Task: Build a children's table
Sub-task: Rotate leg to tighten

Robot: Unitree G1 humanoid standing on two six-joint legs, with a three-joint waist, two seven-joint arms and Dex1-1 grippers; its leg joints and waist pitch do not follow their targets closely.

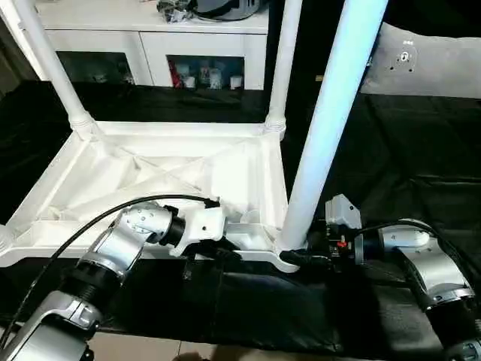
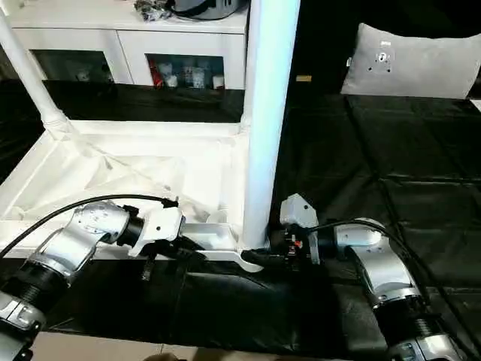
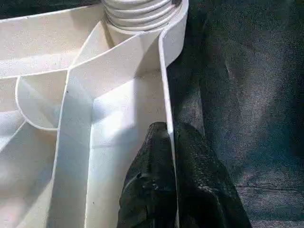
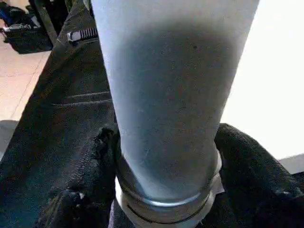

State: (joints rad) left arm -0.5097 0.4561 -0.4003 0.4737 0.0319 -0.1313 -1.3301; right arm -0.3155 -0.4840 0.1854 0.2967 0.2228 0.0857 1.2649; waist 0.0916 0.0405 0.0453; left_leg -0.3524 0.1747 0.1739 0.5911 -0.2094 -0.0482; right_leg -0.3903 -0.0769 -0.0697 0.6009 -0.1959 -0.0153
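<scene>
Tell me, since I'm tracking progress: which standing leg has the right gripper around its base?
The near right-corner leg, with the right gripper straddling its base; the two far-corner legs stand untouched.

Black-covered work surface (image 1: 421, 165), upturned white tabletop (image 1: 150, 177) lying on it, grey pad (image 2: 413, 64), perhaps a cushion

Tabletop (image 1: 150, 180) lies underside-up on the work surface (image 1: 421, 165), three legs (image 1: 331, 113) standing in its corners.

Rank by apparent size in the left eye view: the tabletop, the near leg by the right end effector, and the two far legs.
1. Tabletop, largest.
2. Near leg; it looks much thicker than the others, though closeness to the camera inflates that.
3. Far left leg and far right leg: they look alike, so no ranking between them.
</scene>
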